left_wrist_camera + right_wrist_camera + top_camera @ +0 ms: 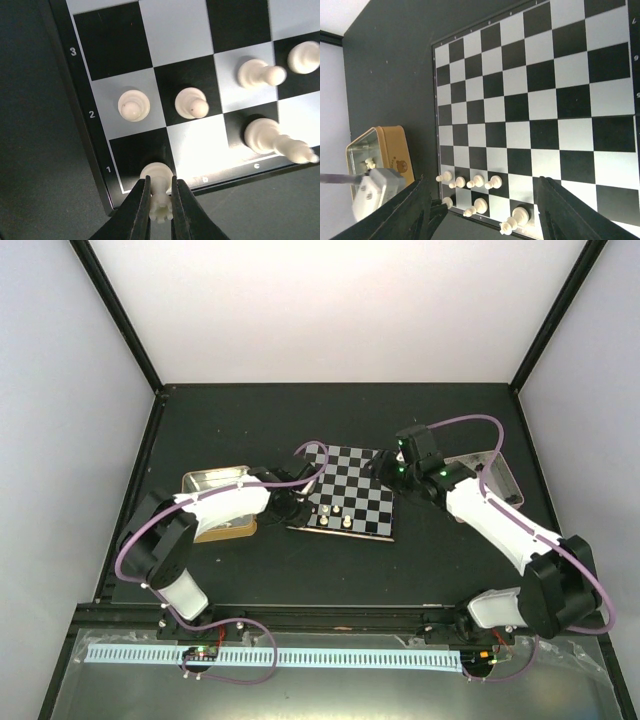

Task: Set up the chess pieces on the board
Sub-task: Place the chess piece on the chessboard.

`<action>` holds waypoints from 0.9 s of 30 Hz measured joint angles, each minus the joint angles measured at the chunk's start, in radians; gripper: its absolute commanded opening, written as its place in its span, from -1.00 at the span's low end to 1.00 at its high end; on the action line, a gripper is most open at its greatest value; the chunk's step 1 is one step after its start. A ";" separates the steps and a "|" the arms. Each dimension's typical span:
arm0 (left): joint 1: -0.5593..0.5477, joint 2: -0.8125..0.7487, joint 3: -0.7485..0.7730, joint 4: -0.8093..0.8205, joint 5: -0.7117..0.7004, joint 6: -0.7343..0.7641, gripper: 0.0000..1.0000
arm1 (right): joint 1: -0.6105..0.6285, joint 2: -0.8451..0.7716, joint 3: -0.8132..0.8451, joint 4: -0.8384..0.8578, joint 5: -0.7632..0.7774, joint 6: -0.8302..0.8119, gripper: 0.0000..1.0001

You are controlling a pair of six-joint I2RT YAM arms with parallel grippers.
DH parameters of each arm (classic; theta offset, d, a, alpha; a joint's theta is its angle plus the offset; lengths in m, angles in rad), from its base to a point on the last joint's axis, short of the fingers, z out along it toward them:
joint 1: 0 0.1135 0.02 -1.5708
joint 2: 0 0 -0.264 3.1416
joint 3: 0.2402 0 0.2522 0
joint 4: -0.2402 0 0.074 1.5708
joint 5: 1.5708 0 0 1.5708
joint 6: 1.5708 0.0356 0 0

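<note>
The left gripper [161,186] is clenched on a cream-white rook [159,172], one finger on each flank just below its crenellated top. The rook stands upright, long axis vertical, with its base on the dark corner square beside the printed 1, at the near left corner of the board [175,30]. A release, I judge, calls for the jaws to part sideways and the arm to lift straight up. Just beyond the rook, four pawns [134,105] fill adjoining squares of the second row. The pale square to its right is bare, then comes a taller piece [265,136], and the right wrist view shows one more past that. That makes seven white pieces on the board and no black ones. The right gripper [482,179], fingers partly open and empty, hovers near the board's far right edge, well apart from the rook, so the left arm is nearer. A gold tin [395,150] sits left of the board.
</note>
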 measured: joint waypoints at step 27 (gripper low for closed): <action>0.026 0.072 0.050 -0.012 -0.005 0.002 -0.84 | 0.000 -0.035 -0.033 -0.009 0.035 -0.017 0.19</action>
